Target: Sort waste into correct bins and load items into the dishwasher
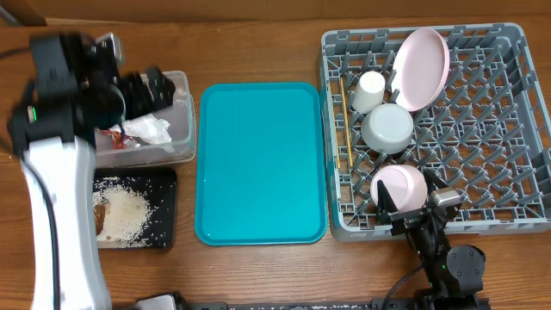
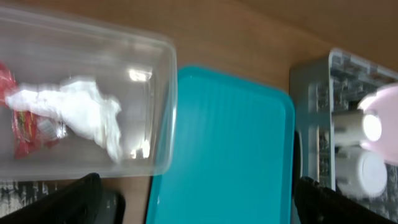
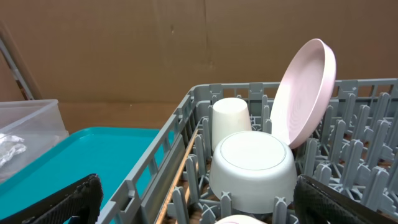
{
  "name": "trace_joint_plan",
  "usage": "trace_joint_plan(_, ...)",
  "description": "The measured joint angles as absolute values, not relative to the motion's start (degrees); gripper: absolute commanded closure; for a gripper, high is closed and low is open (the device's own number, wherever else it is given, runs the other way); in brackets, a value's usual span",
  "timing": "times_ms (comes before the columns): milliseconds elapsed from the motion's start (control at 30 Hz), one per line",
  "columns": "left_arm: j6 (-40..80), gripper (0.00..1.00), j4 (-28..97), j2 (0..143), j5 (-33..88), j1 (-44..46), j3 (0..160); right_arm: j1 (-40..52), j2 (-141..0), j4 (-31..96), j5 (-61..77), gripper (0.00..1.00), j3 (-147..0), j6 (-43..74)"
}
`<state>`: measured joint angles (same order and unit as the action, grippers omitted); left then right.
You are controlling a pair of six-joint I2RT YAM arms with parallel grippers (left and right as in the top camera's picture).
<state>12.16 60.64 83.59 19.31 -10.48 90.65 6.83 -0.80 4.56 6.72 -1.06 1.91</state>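
Grey lattice dish rack [image 1: 482, 33], worktop right: pink plate [image 1: 421, 69] on edge, leaning; greyish bowl [image 1: 388, 127] and white cup [image 1: 370, 90] mouth-down; small pink bowl [image 1: 400, 187] near front rim; wooden chopsticks [image 1: 344, 120] along left wall, long axis near-to-far. Clear tub [image 1: 182, 129] holds crumpled tissue [image 1: 148, 129] and shiny red wrapper [image 1: 112, 138]; black tray [image 1: 165, 207] holds rice [image 1: 129, 211]. Left fingers [image 2: 68, 202] spread above tub; right fingers [image 3: 56, 199] spread at rack front.

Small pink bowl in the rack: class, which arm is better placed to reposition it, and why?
Right, probably. The right end effector sits open beside the pink bowl at the near edge of the rack; the left end effector hovers open over the tub, across the teal tray.
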Motion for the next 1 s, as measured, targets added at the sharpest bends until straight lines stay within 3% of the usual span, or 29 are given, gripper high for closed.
trace_joint_plan(367, 12.36, 0.00, 58.74, 52.34, 16.51, -10.48, 47.09, 6.83, -0.62, 4.60, 6.59, 0.00, -1.06, 1.91)
trace_joint_plan(500, 13.43, 0.00, 48.90, 40.93, 14.68, -10.48, 34.89, 6.83, -0.62, 4.47, 6.57, 0.00, -1.06, 1.91)
trace_joint_plan(767, 17.02, 0.00, 15.11, 22.35, 13.63, -10.48, 16.12, 6.83, -0.62, 4.51, 6.57, 0.00, -1.06, 1.91)
trace_joint_plan(1000, 17.67, 0.00, 2.92, 13.52, 13.63, -10.48, 6.76, 6.83, -0.62, 4.54, 6.59, 0.00, -1.06, 1.91)
